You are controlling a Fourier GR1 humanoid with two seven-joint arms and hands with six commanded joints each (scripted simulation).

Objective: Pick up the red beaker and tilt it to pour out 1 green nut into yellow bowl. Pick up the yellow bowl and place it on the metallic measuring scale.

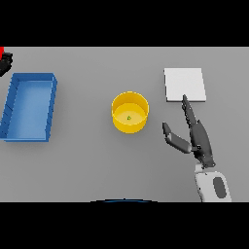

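The right hand (197,138) lay over the grey table (87,160), fingers straight, thumb spread leftward, holding nothing, fingertips reaching the flat white square scale (184,83). One round yellow bowl (130,112) stood left of it, holding one green nut (129,117). One blue rectangular tray (30,106) sat far left.
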